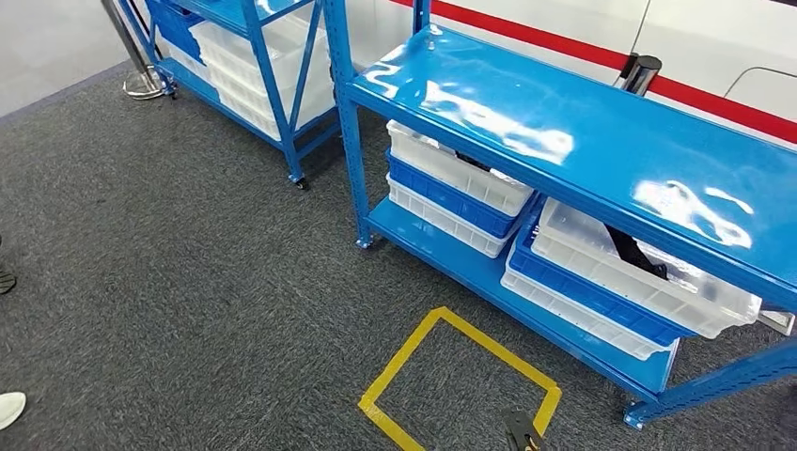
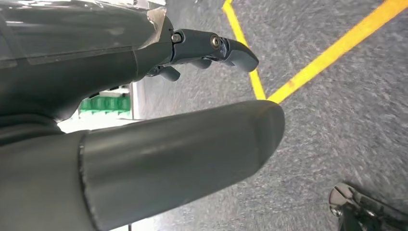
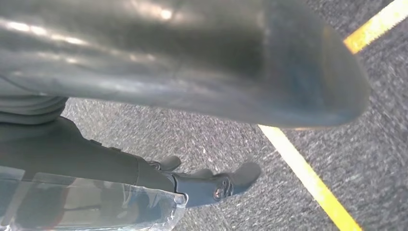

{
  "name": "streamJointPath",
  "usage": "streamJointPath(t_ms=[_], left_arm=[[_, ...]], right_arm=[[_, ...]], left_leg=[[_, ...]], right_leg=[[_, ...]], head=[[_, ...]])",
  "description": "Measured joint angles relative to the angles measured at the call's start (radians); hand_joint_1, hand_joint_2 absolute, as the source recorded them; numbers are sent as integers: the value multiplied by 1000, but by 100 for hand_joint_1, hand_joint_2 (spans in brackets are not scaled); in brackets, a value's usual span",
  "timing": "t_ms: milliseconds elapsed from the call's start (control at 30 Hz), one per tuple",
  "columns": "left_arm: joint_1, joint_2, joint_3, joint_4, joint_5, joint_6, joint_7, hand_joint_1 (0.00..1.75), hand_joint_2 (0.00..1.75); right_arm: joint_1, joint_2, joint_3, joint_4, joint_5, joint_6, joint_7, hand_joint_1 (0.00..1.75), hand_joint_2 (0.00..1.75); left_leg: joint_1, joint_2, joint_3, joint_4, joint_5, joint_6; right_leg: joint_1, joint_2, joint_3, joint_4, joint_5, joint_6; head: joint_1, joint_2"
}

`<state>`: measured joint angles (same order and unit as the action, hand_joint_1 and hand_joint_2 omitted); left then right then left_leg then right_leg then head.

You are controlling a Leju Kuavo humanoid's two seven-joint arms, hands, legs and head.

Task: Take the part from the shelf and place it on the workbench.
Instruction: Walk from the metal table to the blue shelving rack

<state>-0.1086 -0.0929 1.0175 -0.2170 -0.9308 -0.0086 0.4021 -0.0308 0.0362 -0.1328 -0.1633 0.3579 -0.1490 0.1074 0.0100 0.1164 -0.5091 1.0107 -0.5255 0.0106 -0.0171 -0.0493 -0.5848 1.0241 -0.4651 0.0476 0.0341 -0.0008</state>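
A black part (image 1: 637, 252) lies in the upper white bin (image 1: 648, 282) on the right of the blue shelf's (image 1: 564, 122) lower level, partly hidden under the top board. Another dark part (image 1: 475, 162) peeks out of the white bin (image 1: 461, 174) to the left. Both arms hang down over the grey carpet. In the left wrist view my left hand (image 2: 120, 62) holds nothing, its thumb apart from its dark fingers (image 2: 211, 48). My right hand (image 3: 96, 159) is likewise empty, with its fingers (image 3: 216, 185) stretched out away from the thumb.
A yellow tape square (image 1: 461, 376) marks the carpet in front of the shelf. Stacked blue and white bins fill the lower level. A second blue rack (image 1: 254, 56) with white bins stands at the back left beside a metal post (image 1: 141, 80). A person's shoe (image 1: 9, 409) is at the left edge.
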Motion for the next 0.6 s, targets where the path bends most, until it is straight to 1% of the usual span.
streamJointPath(t_ms=[33,67,100,133,167,200,233,267,300,333,367,400,433,467,500,533,567,600], left_arm=[[-2,-1,0,0,0,1,0,0,0],[-5,-3,0,0,0,1,0,0,0],[-6,-4,0,0,0,1,0,0,0],[-6,-6,0,0,0,1,-1,0,0],[-5,-6,0,0,0,1,-1,0,0],[-3,-6,0,0,0,1,-2,0,0],[0,-5,1,0,0,2,-3,0,0],[2,-5,1,0,0,2,-3,0,0],[3,-5,1,0,0,2,-3,0,0],[4,-5,1,0,0,2,-3,0,0],[4,-5,1,0,0,2,-3,0,0],[4,-4,1,0,0,2,-3,0,0],[4,-4,1,0,0,2,-4,0,0],[4,-3,1,0,0,2,-4,0,0],[3,-3,1,0,0,2,-4,0,0],[2,-3,1,0,0,2,-4,0,0],[0,-4,1,0,0,2,-4,0,0],[-1,-4,1,0,0,2,-4,0,0]], right_arm=[[1,-1,0,0,1,-2,-1,0,0],[3,-1,0,0,1,-4,-1,0,0],[4,-2,0,0,1,-5,-2,0,0],[3,-3,0,0,1,-6,-2,0,0],[1,-3,0,0,1,-6,-2,0,0],[0,-3,-1,0,1,-7,-2,0,0],[-1,-3,-1,0,1,-7,-2,0,0],[0,-3,-1,0,1,-7,-2,0,0],[1,-3,-1,0,1,-7,-2,0,0],[2,-3,-1,0,1,-7,-2,0,0],[2,-3,-1,0,1,-7,-2,0,0],[1,-3,-1,0,1,-7,-2,0,0],[0,-2,-1,0,1,-7,-2,0,0],[-1,-2,-1,0,1,-7,-2,0,0],[0,-2,-1,0,1,-7,-3,0,0],[2,-2,-1,0,1,-7,-3,0,0],[5,-2,-1,0,1,-7,-3,0,0],[7,-2,-1,0,1,-7,-3,0,0]], left_leg=[[3,7,4,-2,-2,-6],[7,-1,7,2,-9,-12],[10,-21,1,21,-24,-16],[13,-50,-15,61,-50,-19],[14,-82,-45,123,-83,-19],[14,-103,-84,195,-114,-19],[14,-113,-119,256,-133,-18],[14,-118,-142,289,-133,-17],[14,-120,-147,281,-110,-14],[14,-125,-133,237,-73,-11],[15,-143,-107,170,-30,-8],[16,-165,-81,104,1,-6],[16,-182,-61,55,21,-4],[14,-194,-50,28,28,-2],[11,-190,-47,21,26,1],[8,-178,-46,19,28,6],[6,-167,-43,13,32,14],[6,-154,-39,7,37,22]], right_leg=[[-2,12,1,-1,1,-9],[-3,22,3,-3,1,-16],[-6,33,5,-6,3,-24],[-10,43,9,-8,4,-32],[-9,54,9,-8,4,-38],[-6,67,9,-8,4,-43],[-3,81,9,-8,4,-45],[0,95,10,-8,4,-46],[1,110,12,-8,4,-45],[2,124,14,-8,4,-45],[2,138,16,-7,3,-45],[5,151,15,-6,3,-43],[7,163,14,-5,3,-40],[8,174,11,-5,3,-36],[8,184,8,-5,4,-29],[6,194,3,-8,6,-22],[5,185,-1,-5,5,-17],[5,160,-12,12,-4,-15]], head=[[0,0],[-1,0],[-2,0],[-4,0],[-6,0],[-6,0],[-6,0],[-6,0],[-6,0],[-6,0],[-6,0],[-6,0],[-6,0],[-6,0],[-5,0],[-5,0],[-5,0],[-3,0]])
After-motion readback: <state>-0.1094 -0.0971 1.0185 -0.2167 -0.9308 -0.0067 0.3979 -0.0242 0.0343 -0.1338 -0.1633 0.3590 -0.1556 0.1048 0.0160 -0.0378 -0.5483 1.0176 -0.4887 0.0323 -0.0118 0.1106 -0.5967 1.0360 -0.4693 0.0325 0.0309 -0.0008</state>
